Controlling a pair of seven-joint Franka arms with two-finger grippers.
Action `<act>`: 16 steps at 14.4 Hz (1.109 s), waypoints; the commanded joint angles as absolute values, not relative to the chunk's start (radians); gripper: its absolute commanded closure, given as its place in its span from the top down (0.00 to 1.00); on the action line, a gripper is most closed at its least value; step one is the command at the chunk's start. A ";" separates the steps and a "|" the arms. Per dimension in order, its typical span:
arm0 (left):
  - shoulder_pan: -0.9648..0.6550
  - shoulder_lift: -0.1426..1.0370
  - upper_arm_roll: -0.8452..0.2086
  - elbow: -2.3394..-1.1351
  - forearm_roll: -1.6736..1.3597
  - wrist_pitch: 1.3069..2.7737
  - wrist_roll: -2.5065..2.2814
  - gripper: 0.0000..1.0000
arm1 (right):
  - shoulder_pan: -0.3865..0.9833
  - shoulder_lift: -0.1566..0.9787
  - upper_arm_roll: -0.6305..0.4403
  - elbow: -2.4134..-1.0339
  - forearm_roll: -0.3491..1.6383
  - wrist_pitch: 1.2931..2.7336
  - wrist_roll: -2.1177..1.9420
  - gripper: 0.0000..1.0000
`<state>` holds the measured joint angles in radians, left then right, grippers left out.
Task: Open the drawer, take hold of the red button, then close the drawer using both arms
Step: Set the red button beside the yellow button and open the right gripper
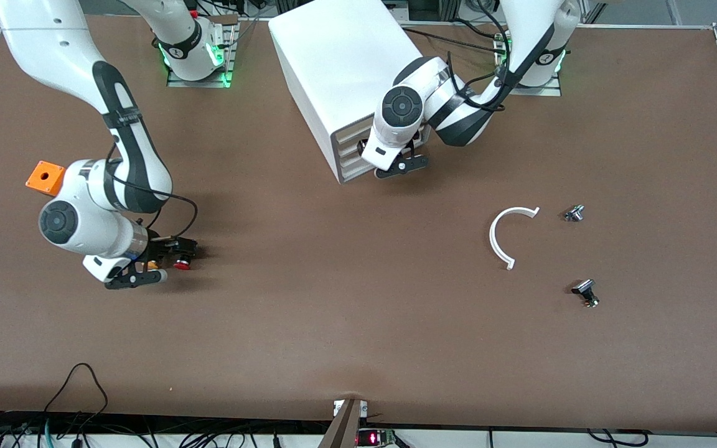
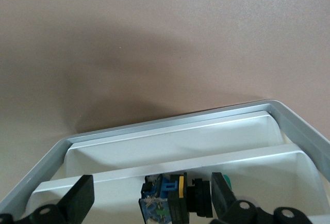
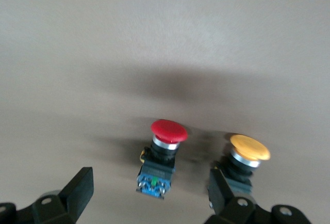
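Front view shows the right gripper low at the frame's left, jaws spread wide with nothing gripped; the button with the red cap lies on the table between them, an orange-capped button beside it. Upper centre, the left gripper hangs wide open and empty-handed at the drawer of the white cabinet.

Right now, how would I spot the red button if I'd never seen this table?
Find the orange box at the right arm's end of the table. Nearer the front camera, between the right gripper's open fingers, sits the button. Its cap is red; the one beside it is orange.
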<state>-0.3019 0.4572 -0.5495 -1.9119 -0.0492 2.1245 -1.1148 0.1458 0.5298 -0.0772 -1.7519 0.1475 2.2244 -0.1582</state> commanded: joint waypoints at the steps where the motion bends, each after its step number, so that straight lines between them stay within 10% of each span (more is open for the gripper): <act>1: -0.301 0.449 -0.552 -1.914 -0.069 2.115 -1.121 1.00 | 0.137 0.442 -0.090 -1.769 0.118 2.157 -0.146 0.99; 16: -0.014 0.431 -0.540 -1.557 0.036 1.596 -0.726 1.00 | 0.141 0.176 -0.101 -1.477 -0.026 1.582 0.055 0.99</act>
<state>-0.0362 0.4384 -0.5343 -1.6064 -0.0232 1.6654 -0.8125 0.1465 0.1618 -0.1005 -1.5449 -0.0207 1.6587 -0.0292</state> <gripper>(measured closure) 0.000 0.004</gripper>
